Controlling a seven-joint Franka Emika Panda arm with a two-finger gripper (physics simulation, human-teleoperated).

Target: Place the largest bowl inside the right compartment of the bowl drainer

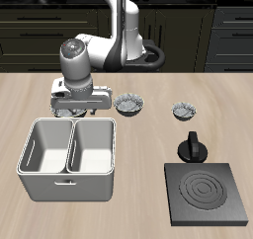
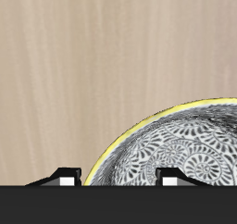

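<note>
The arm reaches forward from the back edge of the tabletop (image 1: pixel 148 105) and bends down, its white wrist hanging low just behind the bowl drainer (image 1: pixel 69 159). The hand (image 1: pixel 77 112) points straight at the wood, directly over the largest bowl (image 1: pixel 67 116). That bowl is almost wholly covered by the hand from the front; only scraps of fluted grey rim peek out beneath it. Whether the fingers are closed on the rim or merely straddling it, I cannot tell.

From the wrist camera the largest bowl (image 2: pixel 176 144) shows a pale inside crowded with dark swirling, fan-like patterns and a thin yellow-lit edge. Two finger tips (image 2: pixel 63 180) show as small white pads; one sits over the bare wood just outside the rim, the other over the patterned inside.

The largest bowl sits on the tabletop just behind the drainer, towards the back edge, not in either well.

Two smaller bowls stand farther along the same line: one (image 1: pixel 128 106) near the middle, the other (image 1: pixel 184 111) beyond it. That makes three bowls. The drainer is one light grey tub with two square wells. One black stove plate (image 1: pixel 206 192) with ringed coils sits at a front corner, and one black knobbed object (image 1: pixel 192 145) lies just behind it.
</note>
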